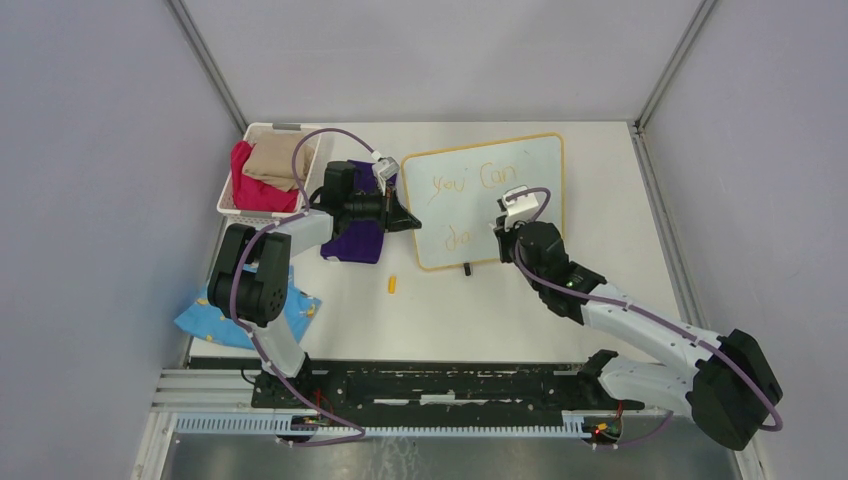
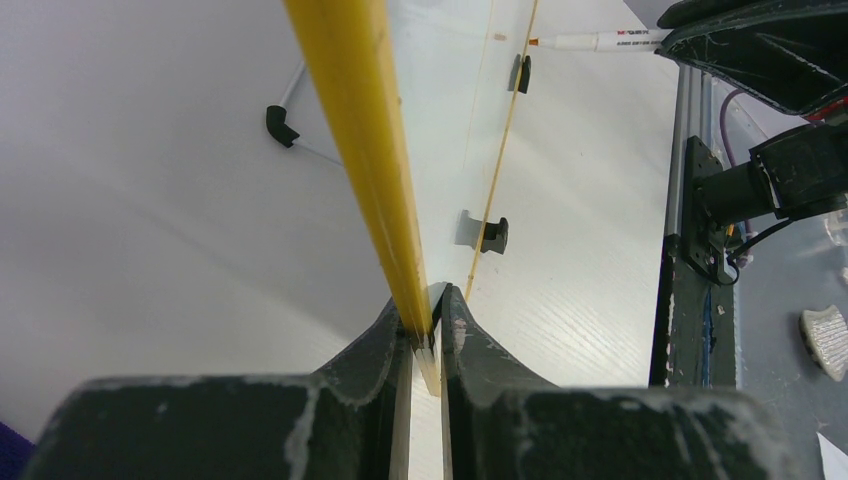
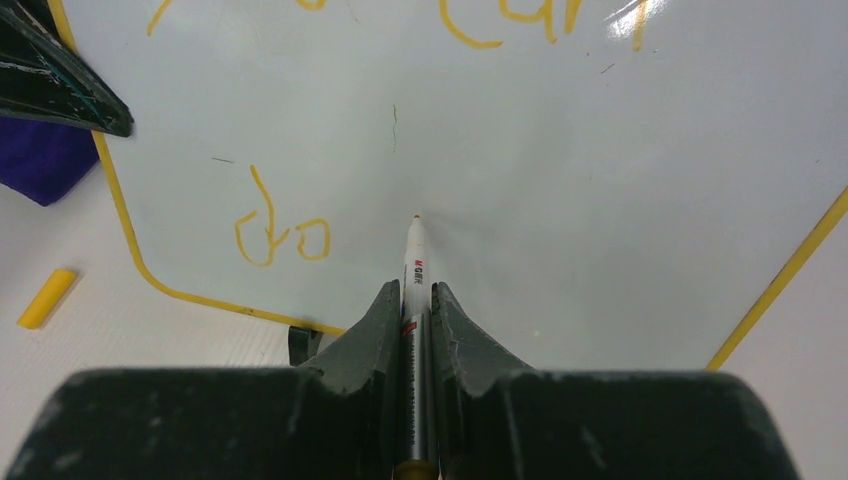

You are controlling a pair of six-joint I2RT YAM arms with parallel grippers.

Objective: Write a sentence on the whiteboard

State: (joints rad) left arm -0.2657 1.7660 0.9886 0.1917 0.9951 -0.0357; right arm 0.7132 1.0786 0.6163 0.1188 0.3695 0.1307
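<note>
The whiteboard [image 1: 500,178] with a thin yellow frame stands on the table. My left gripper [image 1: 410,222] is shut on its left edge; in the left wrist view the yellow frame [image 2: 365,140] runs between the jaws of that gripper [image 2: 430,315]. The sentence [image 1: 462,185] reads "you Can" on the upper line and "do" [image 3: 282,235] on the lower line, in orange. My right gripper [image 3: 417,300] is shut on a white marker [image 3: 414,258]. Its orange tip rests on or just off the board, right of "do". That gripper also shows in the top view [image 1: 506,228].
A white basket [image 1: 232,208] with beige and red cloths stands at the back left. A purple cloth [image 1: 352,242] lies under the left arm, a blue patterned cloth [image 1: 205,322] nearer the front. A yellow marker cap [image 1: 392,284] lies on the table near the board's black foot [image 1: 467,269].
</note>
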